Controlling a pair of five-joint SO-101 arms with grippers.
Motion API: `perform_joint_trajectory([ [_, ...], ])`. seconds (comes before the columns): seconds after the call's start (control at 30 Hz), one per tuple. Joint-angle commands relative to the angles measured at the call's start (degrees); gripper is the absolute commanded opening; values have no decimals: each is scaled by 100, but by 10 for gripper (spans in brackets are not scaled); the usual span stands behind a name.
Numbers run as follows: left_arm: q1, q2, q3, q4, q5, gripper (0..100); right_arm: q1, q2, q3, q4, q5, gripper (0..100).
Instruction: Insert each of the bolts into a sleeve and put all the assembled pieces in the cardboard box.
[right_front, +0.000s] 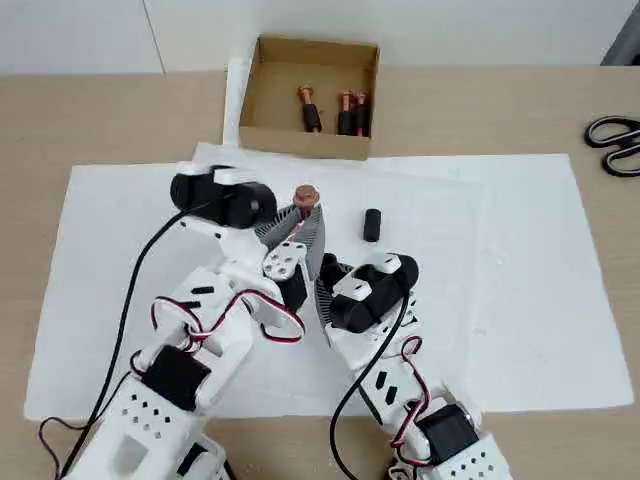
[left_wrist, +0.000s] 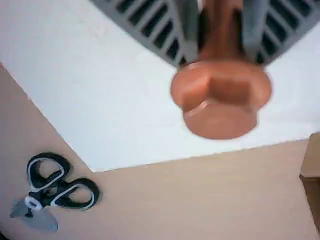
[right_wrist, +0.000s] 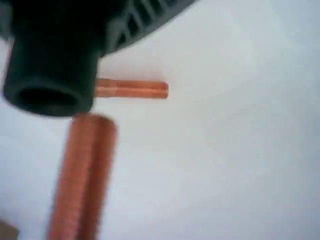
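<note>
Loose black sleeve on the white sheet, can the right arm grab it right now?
Probably not yet: the right gripper is shut on a second sleeve, so its jaws are taken. The loose sleeve lies bare on the sheet close by, nothing covering it.

Assembled pieces (right_front: 345, 115) lie in the cardboard box (right_front: 270, 100), a sleeve (right_front: 372, 225) before it.

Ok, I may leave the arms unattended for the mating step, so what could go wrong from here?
First, in the right wrist view the bolt sits beside the mouth of the held sleeve, not in it; pushing now might jam it on the rim or twist a part loose. Second, the loose sleeve lies close by on the white sheet and could get knocked away.
</note>
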Motion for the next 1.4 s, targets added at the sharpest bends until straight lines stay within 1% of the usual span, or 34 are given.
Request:
perform_joint_trajectory([
  [0.0,26,-132,4,-176,44,6,-22,-57,35,-40,-44,5],
  [0.17,35,-132,22,-264,44,6,-277,-40,35,-40,-44,5],
  [0.3,35,-132,215,-466,44,6,-277,-40,35,-40,-44,5],
  [0.53,26,-132,277,-413,35,6,-277,-40,35,-40,-44,5],
  [0.77,26,-141,251,-53,18,6,-259,-40,35,-40,-35,5],
  [0.9,-9,-141,251,-26,18,6,-259,-40,35,-40,-35,5],
  [1.07,-9,-193,233,352,9,6,-259,-40,35,-40,-35,5],
  [1.27,-9,-703,242,853,0,6,-259,-40,35,-40,-35,5],
  [1.37,18,-738,268,923,-237,6,-259,-40,35,-40,-35,5],
])
